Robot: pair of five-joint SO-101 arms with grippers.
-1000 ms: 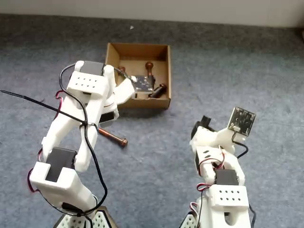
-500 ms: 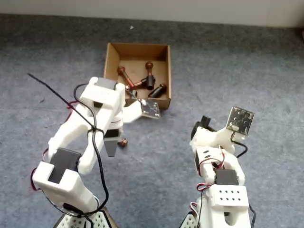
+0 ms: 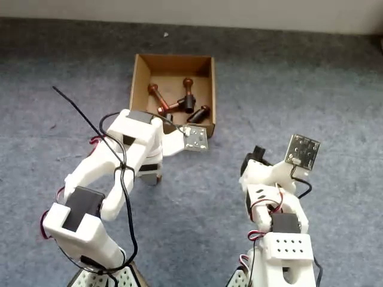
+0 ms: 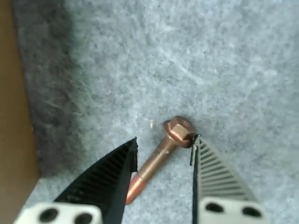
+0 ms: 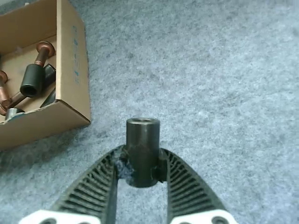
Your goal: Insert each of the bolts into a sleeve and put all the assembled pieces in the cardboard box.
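Now my left pincer (image 4: 164,140) is back from the cardboard box (image 3: 139,84), where the assembled pieces (image 3: 179,104) lie, and hangs half open astride the loose bolt (image 4: 159,156) on the carpet (image 4: 233,70), while my right pincer (image 5: 141,154) clamps a sleeve (image 5: 142,137) upright, so insertion likely comes next.

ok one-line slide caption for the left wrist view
Open left gripper set around a copper bolt lying on the grey carpet.

The bolt (image 4: 158,156) is copper, the sleeve (image 5: 142,144) black, the cardboard box (image 3: 173,57) brown.
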